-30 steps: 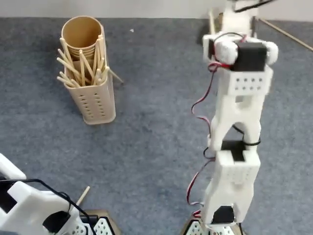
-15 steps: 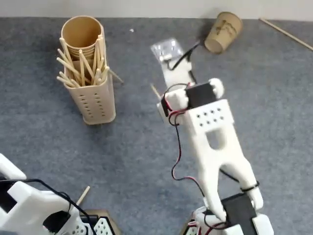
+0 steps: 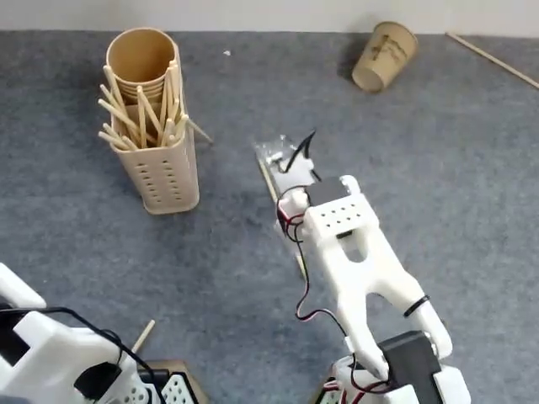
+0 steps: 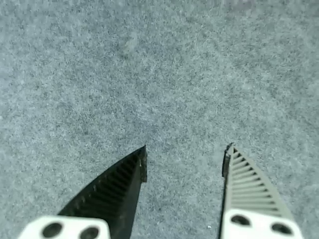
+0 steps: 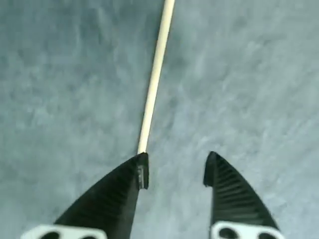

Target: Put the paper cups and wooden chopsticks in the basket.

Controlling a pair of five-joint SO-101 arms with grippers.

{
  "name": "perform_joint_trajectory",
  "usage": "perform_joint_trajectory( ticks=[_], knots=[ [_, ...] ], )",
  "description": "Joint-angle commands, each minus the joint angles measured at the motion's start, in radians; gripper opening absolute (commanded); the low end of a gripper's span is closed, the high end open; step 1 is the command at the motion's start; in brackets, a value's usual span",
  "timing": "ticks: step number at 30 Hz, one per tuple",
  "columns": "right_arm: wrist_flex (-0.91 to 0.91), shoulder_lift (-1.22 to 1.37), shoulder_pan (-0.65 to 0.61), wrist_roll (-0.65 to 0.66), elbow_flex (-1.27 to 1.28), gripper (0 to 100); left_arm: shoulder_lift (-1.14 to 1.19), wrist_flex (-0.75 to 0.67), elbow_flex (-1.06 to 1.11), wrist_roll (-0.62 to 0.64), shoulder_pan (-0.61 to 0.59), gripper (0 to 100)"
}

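The perforated beige basket (image 3: 160, 172) stands at the far left, holding stacked paper cups (image 3: 141, 55) and several chopsticks. Another paper cup (image 3: 383, 55) lies on its side at the far right. One chopstick (image 3: 296, 259) lies on the grey carpet in the middle, alongside the right arm. In the right wrist view this chopstick (image 5: 155, 74) runs up to one fingertip (image 5: 141, 172) of my open right gripper (image 5: 175, 169), outside the gap. My right gripper (image 3: 276, 156) hovers mid-table. My left gripper (image 4: 187, 153) is open over bare carpet.
A further chopstick (image 3: 493, 57) lies at the far right edge, and another (image 3: 141, 335) pokes out by the left arm's base (image 3: 59, 362) at the near left. Open carpet separates the basket from the right arm.
The right arm swung from the far right, by the tipped cup, back and left to the table's middle. The cup is uncovered, and a chopstick now lies beside the arm. The left arm stayed still.
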Motion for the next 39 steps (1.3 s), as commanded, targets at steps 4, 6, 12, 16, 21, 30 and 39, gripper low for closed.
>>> perform_joint_trajectory(
  ticks=[4,6,12,16,21,30,39],
  knots=[
    [-0.282,0.056,-0.012,0.011,0.004,20.0,-0.030,-0.009,-0.007,0.005,0.027,26],
    [-0.331,0.134,-0.012,0.014,0.002,20.0,-0.030,-0.009,-0.007,0.005,0.027,26],
    [-0.383,0.367,-0.010,0.018,-0.005,19.8,-0.030,-0.009,-0.008,0.005,0.021,26],
    [-0.384,0.398,-0.019,0.012,-0.007,19.8,-0.030,-0.009,-0.008,0.005,0.019,26],
    [-0.383,0.337,-0.022,0.003,-0.005,19.8,-0.030,-0.009,-0.008,0.005,0.019,26],
    [-0.415,0.196,-0.099,-0.055,0.018,19.8,-0.030,-0.009,-0.007,0.005,0.025,26],
    [-0.498,0.409,-0.097,-0.052,0.059,13.2,-0.030,-0.009,-0.007,0.005,0.018,26]
  ],
)
